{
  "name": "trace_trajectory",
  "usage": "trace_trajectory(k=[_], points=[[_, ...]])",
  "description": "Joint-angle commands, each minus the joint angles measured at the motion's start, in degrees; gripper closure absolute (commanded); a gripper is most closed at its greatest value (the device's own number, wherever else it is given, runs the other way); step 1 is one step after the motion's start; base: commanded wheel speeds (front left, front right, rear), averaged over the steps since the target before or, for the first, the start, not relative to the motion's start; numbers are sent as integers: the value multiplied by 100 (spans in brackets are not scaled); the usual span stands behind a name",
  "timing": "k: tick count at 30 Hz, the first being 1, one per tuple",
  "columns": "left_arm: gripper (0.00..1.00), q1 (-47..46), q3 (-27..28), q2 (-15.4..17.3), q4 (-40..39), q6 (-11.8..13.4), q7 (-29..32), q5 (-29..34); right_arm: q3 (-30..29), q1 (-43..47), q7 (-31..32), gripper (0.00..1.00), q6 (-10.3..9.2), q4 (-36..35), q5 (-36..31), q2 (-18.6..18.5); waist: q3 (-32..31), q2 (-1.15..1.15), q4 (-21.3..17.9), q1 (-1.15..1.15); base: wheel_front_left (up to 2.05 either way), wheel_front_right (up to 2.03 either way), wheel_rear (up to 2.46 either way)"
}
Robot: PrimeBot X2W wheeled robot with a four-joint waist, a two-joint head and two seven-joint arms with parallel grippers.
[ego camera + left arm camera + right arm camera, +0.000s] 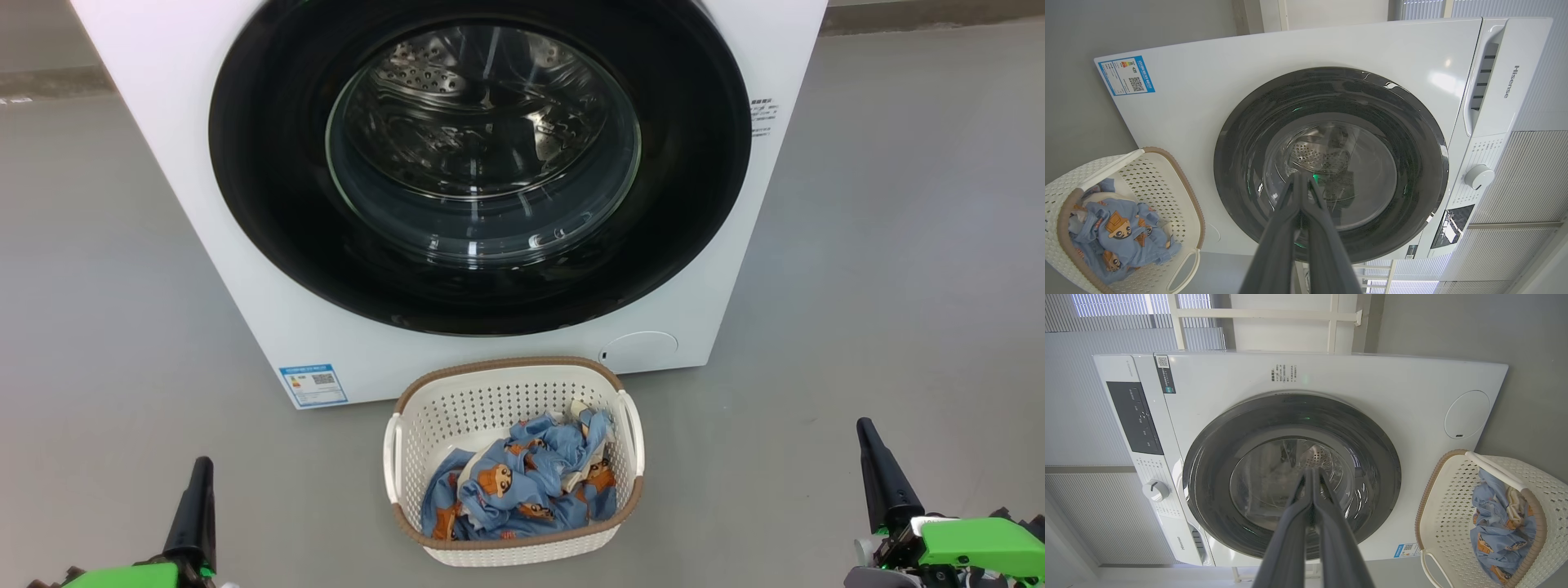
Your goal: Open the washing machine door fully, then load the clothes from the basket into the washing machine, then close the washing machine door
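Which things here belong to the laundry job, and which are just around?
For the job:
washing machine
washing machine door, shut
basket
clothes, in the basket
left gripper and right gripper, both shut and empty

Just around:
blue label sticker
round cap
control knob
grey floor

My left gripper: two long fingers, matte black, tapering to narrow tips.
My right gripper: matching black tapered pair.
My wrist shells: bright green, smooth, angular.
My right wrist base: pale grey metal, dark fittings.
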Motion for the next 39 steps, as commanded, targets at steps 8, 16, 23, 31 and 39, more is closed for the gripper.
trace_trajectory(k=[8, 16, 23, 31, 39], points=[[100, -224, 206, 102, -143, -59, 32, 57, 136, -235, 50, 100, -6, -155, -24, -24, 0, 0, 0, 0, 0, 0, 0], [100, -224, 208, 101, -143, -59, 34, 58, 135, -235, 51, 100, -6, -155, -24, -23, 0, 0, 0, 0, 0, 0, 0], [100, -225, 210, 99, -143, -59, 35, 60, 135, -235, 52, 100, -6, -155, -25, -23, 0, 0, 0, 0, 0, 0, 0], [100, -225, 212, 98, -143, -59, 37, 62, 134, -235, 52, 100, -6, -155, -26, -22, 0, 0, 0, 0, 0, 0, 0], [100, -225, 214, 97, -143, -59, 38, 63, 134, -235, 53, 100, -6, -155, -26, -22, 0, 0, 0, 0, 0, 0, 0]])
